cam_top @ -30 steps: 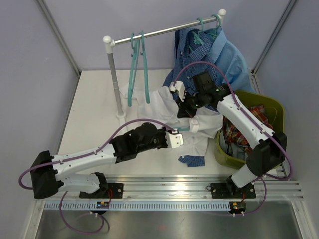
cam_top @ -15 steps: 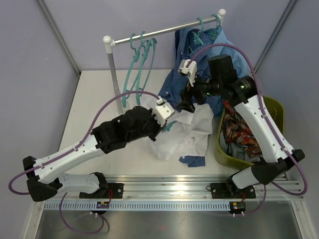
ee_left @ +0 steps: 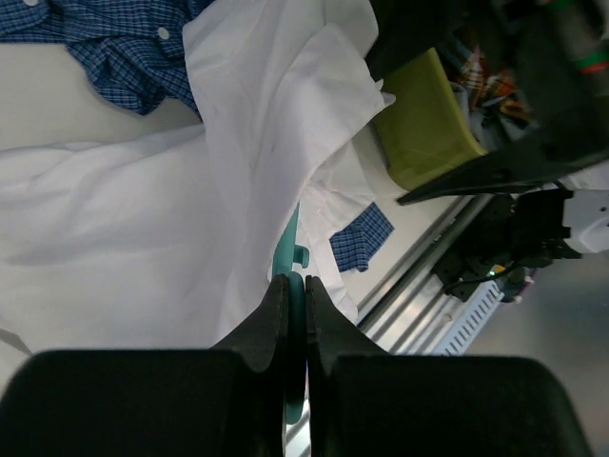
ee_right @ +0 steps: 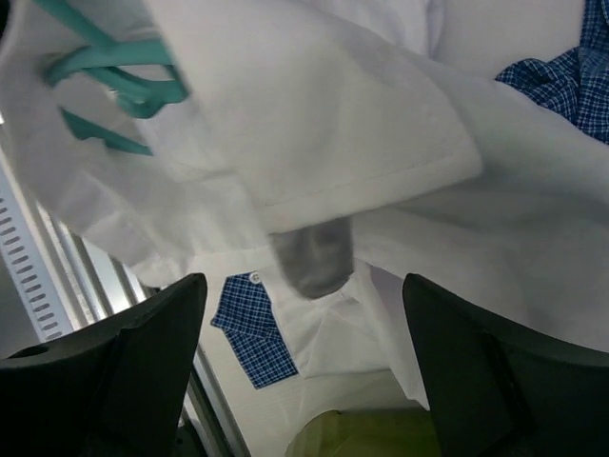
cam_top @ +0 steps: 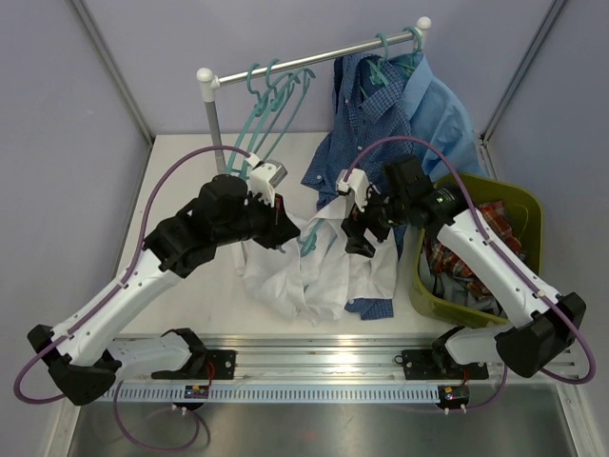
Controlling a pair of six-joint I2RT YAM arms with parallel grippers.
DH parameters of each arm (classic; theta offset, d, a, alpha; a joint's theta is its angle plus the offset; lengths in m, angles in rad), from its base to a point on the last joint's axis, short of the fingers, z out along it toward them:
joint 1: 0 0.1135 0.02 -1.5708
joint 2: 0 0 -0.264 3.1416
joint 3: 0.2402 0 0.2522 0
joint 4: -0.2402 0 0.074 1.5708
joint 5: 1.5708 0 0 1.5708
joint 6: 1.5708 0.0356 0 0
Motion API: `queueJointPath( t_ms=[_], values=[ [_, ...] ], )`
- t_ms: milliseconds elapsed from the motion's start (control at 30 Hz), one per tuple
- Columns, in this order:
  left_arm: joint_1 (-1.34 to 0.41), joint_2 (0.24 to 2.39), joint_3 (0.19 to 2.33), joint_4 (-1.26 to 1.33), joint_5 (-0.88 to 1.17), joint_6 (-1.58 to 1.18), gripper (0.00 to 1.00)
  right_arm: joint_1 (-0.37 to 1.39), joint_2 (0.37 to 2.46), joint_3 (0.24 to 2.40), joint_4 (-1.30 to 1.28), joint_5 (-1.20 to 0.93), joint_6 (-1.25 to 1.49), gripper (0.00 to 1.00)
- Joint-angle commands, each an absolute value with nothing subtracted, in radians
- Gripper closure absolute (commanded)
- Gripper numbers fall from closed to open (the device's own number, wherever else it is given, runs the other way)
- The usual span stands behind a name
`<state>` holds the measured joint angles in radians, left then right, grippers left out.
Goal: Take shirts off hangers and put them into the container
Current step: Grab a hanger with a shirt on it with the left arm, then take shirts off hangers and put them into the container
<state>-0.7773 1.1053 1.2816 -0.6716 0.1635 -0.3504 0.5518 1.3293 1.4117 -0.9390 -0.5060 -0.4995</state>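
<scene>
A teal hanger [cam_top: 309, 238] [ee_left: 290, 238] still sits inside the white shirt [cam_top: 304, 276] [ee_left: 143, 219], which droops in a heap onto the table. My left gripper [cam_top: 276, 224] [ee_left: 296, 281] is shut on that hanger's thin bar. Just right of it, my right gripper [cam_top: 366, 233] [ee_right: 303, 281] hangs open over the white shirt [ee_right: 333, 114], nothing between its fingers. Dark blue check [cam_top: 366, 114] and light blue [cam_top: 438, 105] shirts hang on the rail. The olive container [cam_top: 519, 205] at the right holds a red plaid shirt [cam_top: 466, 257].
Several empty teal hangers [cam_top: 271, 105] hang at the left end of the silver rail [cam_top: 314, 59], whose post [cam_top: 217, 152] stands just behind my left arm. A check cuff [cam_top: 371, 307] [ee_right: 249, 328] lies on the table beside the container.
My left gripper has carried the hanger up and to the back left, dragging the white shirt along. My right gripper has let go of the shirt, opened, and stayed at about the same height.
</scene>
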Motion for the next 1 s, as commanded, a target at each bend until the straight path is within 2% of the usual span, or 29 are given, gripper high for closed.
queueJointPath(
  t_ms=[0,67,133,200,233,267,300,333,433,800,900,967],
  values=[
    [-0.77,1.068,1.305,-0.586,0.291,-0.437,1.0,0.566,1.31,1.356,-0.73,-0.374,-0.457,0.08],
    [-0.77,1.066,1.304,-0.581,0.302,-0.448,1.0,0.571,1.331,1.351,-0.674,-0.368,-0.44,0.09],
    [-0.77,1.065,1.298,-0.587,0.304,-0.446,1.0,0.58,1.353,1.362,-0.641,-0.365,-0.422,0.13],
    [-0.77,1.06,1.292,-0.598,0.295,-0.437,1.0,0.584,1.37,1.411,-0.623,-0.347,-0.388,0.34],
    [-0.77,1.057,1.283,-0.61,0.288,-0.433,1.0,0.584,1.385,1.434,-0.629,-0.338,-0.379,0.52],
    [-0.769,1.055,1.276,-0.617,0.284,-0.42,1.0,0.584,1.393,1.457,-0.646,-0.315,-0.364,0.83],
    [-0.77,1.051,1.27,-0.623,0.281,-0.413,1.0,0.584,1.396,1.5,-0.656,-0.308,-0.364,0.95],
    [-0.769,1.051,1.26,-0.638,0.276,-0.404,1.0,0.583,1.394,1.515,-0.664,-0.301,-0.359,1.0],
    [-0.77,1.052,1.24,-0.67,0.3,-0.351,1.0,0.583,1.375,1.554,-0.667,-0.258,-0.347,1.0],
    [-0.769,1.014,1.198,-0.817,0.389,-0.138,1.0,0.558,1.446,1.644,-0.584,0.147,-0.27,1.0],
    [-0.77,0.985,1.193,-0.825,0.388,-0.121,1.0,0.52,1.482,1.643,-0.587,0.16,-0.275,1.0],
    [-0.769,0.951,1.192,-0.812,0.354,-0.126,1.0,0.503,1.5,1.635,-0.626,0.085,-0.287,1.0]
  ],
)
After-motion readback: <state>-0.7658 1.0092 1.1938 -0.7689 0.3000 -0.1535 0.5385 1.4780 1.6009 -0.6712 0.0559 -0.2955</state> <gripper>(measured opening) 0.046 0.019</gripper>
